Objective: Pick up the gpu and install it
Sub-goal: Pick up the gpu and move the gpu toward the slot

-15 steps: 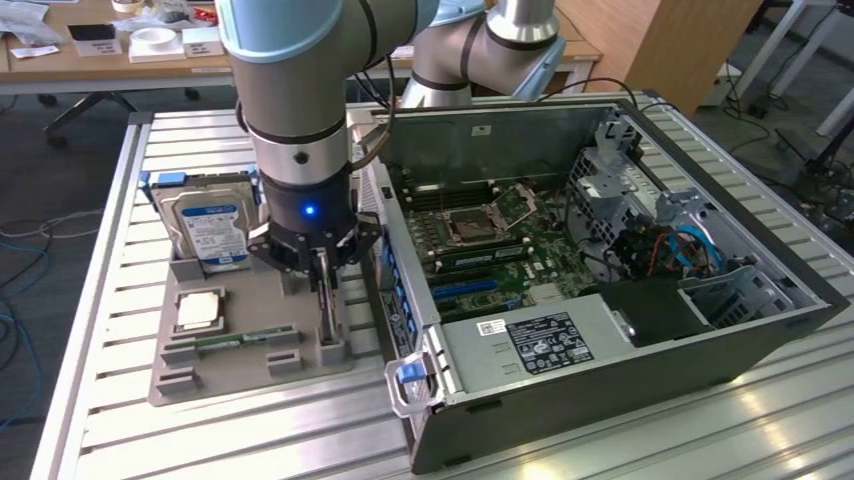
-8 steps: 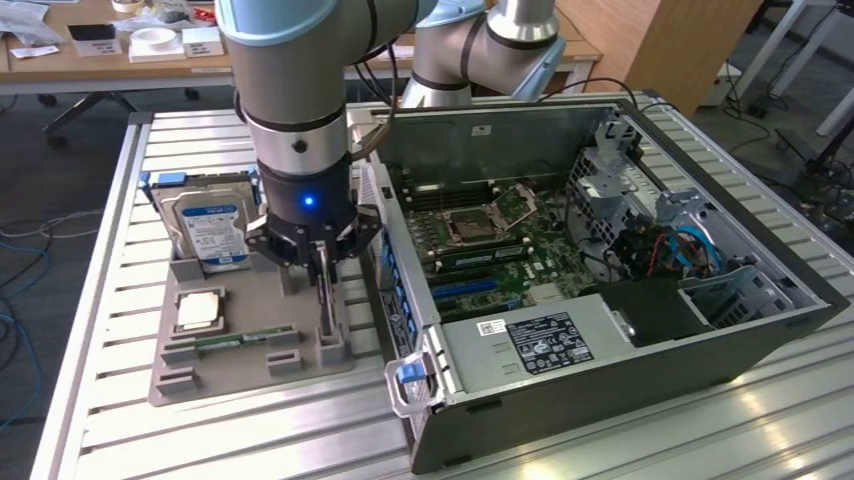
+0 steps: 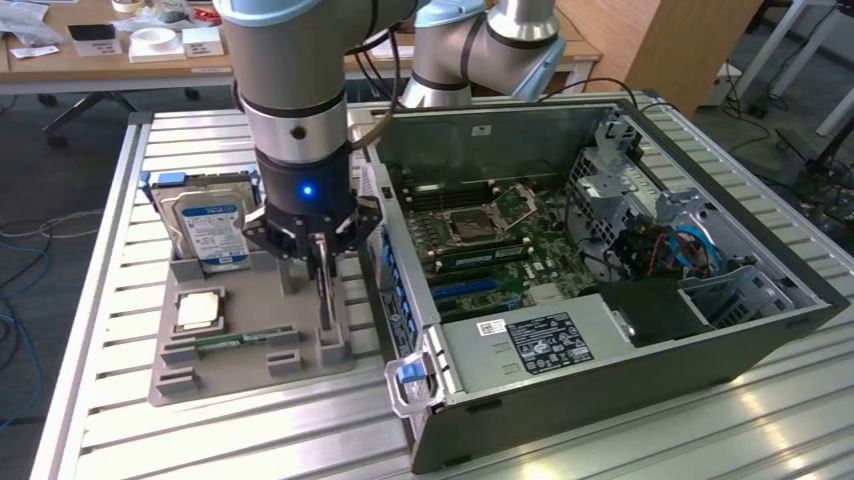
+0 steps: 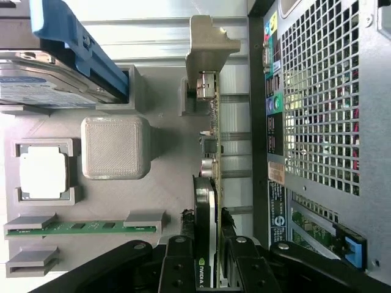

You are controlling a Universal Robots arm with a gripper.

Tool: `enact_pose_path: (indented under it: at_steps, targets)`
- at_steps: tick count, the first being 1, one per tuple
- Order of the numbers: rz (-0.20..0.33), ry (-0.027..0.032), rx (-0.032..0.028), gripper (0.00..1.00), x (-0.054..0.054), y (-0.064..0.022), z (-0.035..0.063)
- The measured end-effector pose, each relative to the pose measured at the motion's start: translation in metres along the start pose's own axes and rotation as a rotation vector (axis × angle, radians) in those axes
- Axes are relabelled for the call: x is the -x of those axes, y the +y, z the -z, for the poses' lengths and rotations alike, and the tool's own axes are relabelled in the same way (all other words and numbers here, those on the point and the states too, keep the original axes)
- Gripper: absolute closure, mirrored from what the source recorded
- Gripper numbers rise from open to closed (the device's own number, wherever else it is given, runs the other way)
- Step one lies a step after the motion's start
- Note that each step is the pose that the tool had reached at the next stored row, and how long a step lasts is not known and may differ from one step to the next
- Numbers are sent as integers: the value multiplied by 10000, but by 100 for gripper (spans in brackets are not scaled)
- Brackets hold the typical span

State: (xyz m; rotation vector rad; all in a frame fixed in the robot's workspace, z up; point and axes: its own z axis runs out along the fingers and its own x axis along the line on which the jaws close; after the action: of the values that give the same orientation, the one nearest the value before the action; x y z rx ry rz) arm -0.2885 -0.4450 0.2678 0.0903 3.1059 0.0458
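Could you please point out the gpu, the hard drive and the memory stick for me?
gpu (image 4: 206, 204): wrist view, on the black cooler's edge.
hard drive (image 3: 214, 232): exterior view, on its blue-white label.
memory stick (image 4: 79, 228): wrist view, on its green board.

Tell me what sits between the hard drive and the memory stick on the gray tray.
A processor chip and a gray block, side by side; the wrist view shows both.

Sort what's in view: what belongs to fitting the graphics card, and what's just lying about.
For the job:
- graphics card, standing on edge in the grey tray
- hand, closed on the card
- open computer case

Lying about, in the same tray:
- hard drive
- processor chip
- memory stick
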Motion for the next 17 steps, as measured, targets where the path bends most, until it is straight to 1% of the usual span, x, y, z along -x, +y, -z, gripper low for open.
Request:
enact_pose_path:
  at_steps: [17]
  targets:
    - [0,0,0,73,10,9,306]
